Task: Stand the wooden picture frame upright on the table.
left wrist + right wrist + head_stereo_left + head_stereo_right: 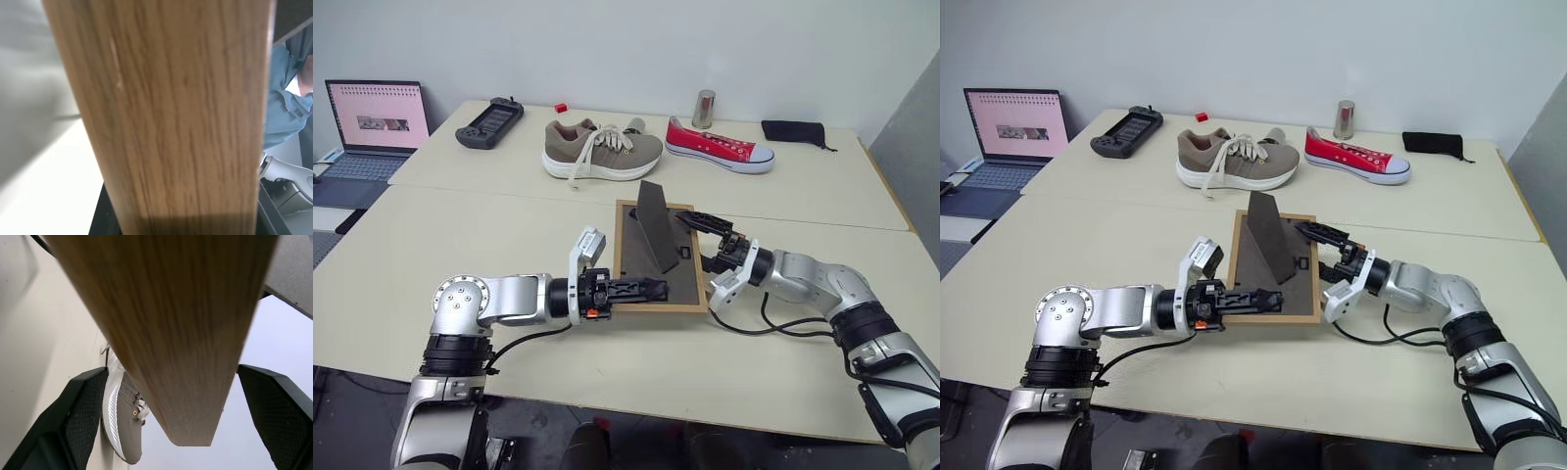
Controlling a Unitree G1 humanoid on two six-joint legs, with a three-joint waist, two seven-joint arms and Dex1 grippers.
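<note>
The wooden picture frame [631,257] is held back side up, roughly flat, just over the table [499,230], with its dark stand [656,230] folded out and pointing up. My left gripper [641,289] is shut on the frame's left edge; the wood grain [171,122] sits right against that wrist's camera. My right gripper [710,242] is at the frame's right edge and is open. Its two fingers [83,416] stand wide apart on either side of the light-wood rim [161,333], and I cannot tell whether they touch it.
Behind the frame lie a grey-brown sneaker [602,152] and a red sneaker [718,147]. Further back are a metal cup [704,109], a black pouch [793,131], a game controller [489,122] and a small red block [561,107]. A laptop [374,122] is at the far left.
</note>
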